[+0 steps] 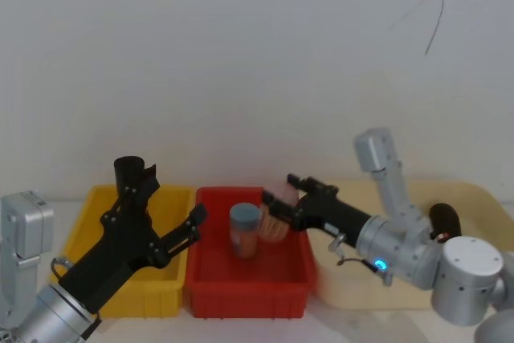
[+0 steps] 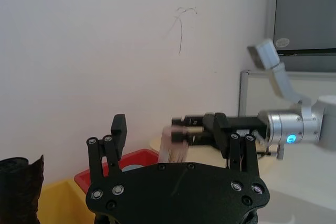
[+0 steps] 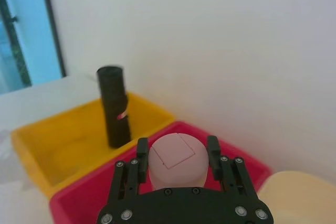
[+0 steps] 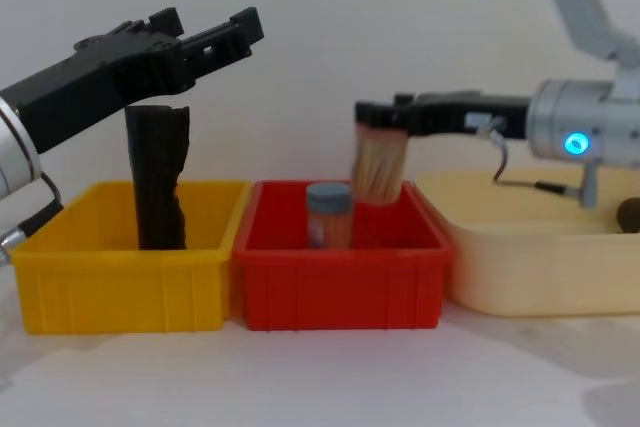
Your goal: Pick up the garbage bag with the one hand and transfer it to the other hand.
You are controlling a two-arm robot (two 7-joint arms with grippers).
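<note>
The garbage bag [image 4: 157, 177], a tall black crinkled roll, stands upright in the yellow bin [image 4: 120, 292]. It also shows in the head view [image 1: 132, 170] and both wrist views [image 3: 113, 106] [image 2: 21, 187]. My left gripper [image 4: 210, 22] hovers in front of the bag and to its right, open, with nothing between its fingers. In the head view the left gripper [image 1: 173, 202] reaches toward the red bin. My right gripper [image 4: 381, 132] is shut on a pink-lidded jar of wooden sticks [image 4: 378, 167] above the red bin [image 4: 340, 292]. The pink lid [image 3: 176, 161] sits between its fingers.
A blue-lidded jar [image 4: 329, 215] stands inside the red bin. A cream tray [image 4: 540, 277] lies to the right, with a dark round object [image 1: 444, 216] in it. A plain white wall closes off the back.
</note>
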